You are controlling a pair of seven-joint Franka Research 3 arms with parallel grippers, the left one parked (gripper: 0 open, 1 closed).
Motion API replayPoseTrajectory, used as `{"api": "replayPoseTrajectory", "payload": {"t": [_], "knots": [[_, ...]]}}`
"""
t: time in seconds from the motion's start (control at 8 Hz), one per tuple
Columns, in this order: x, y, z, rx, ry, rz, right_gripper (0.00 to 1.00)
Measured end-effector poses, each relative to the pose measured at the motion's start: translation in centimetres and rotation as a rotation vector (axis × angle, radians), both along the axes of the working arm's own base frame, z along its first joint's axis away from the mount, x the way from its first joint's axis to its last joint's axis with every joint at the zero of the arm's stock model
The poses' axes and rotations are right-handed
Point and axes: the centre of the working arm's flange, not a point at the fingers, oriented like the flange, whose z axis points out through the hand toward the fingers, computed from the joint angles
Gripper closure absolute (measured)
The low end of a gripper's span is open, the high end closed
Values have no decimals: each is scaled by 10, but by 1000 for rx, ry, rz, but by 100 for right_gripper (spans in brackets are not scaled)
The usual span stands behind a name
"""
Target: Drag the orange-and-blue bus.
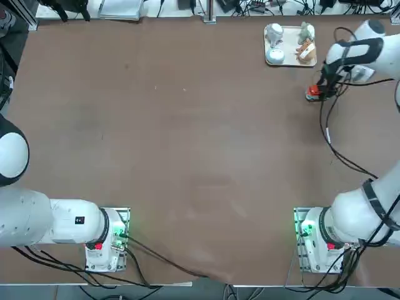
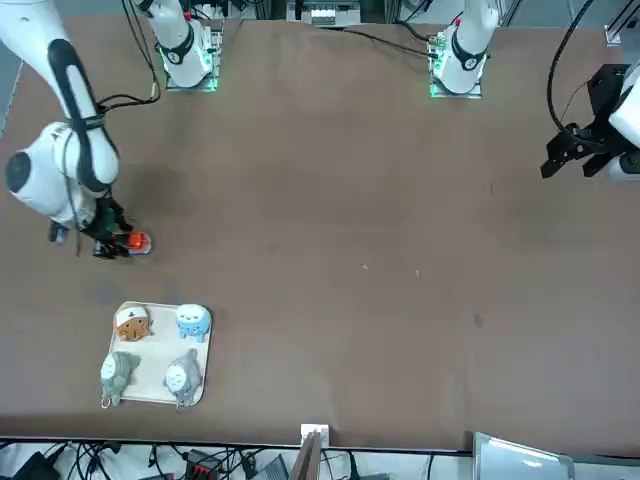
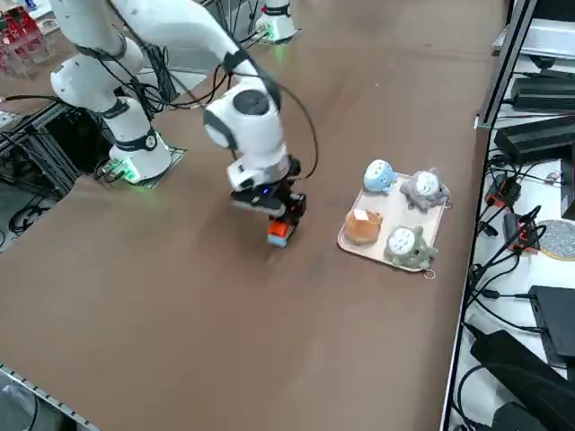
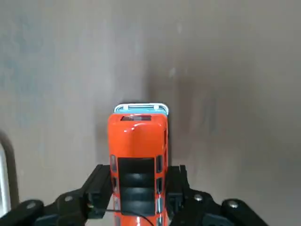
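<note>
The orange-and-blue bus (image 4: 138, 155) has a red-orange roof and a pale blue lower body and stands on the brown table. It sits at the far right of the table in the top view (image 1: 312, 93), near the beige tray. My right gripper (image 4: 138, 188) is down over the bus's rear half, shut on it, one black finger (image 4: 99, 181) pressed against each side. From the front the bus (image 2: 137, 242) pokes out beside the gripper (image 2: 108, 243). The right side camera shows the bus (image 3: 278, 232) under the gripper (image 3: 272, 208).
A beige tray (image 1: 289, 61) with several small figurines lies just beyond the bus, toward the far edge. The right arm's cable (image 1: 337, 153) trails across the table behind the gripper. Bare brown table (image 1: 187, 125) stretches to the left.
</note>
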Motion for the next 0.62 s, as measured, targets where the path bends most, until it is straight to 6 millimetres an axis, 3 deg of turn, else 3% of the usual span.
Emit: {"api": "replayPoseTrajectory", "payload": {"t": [0.62], "knots": [[7,113,0,3,3,-9,39]]}}
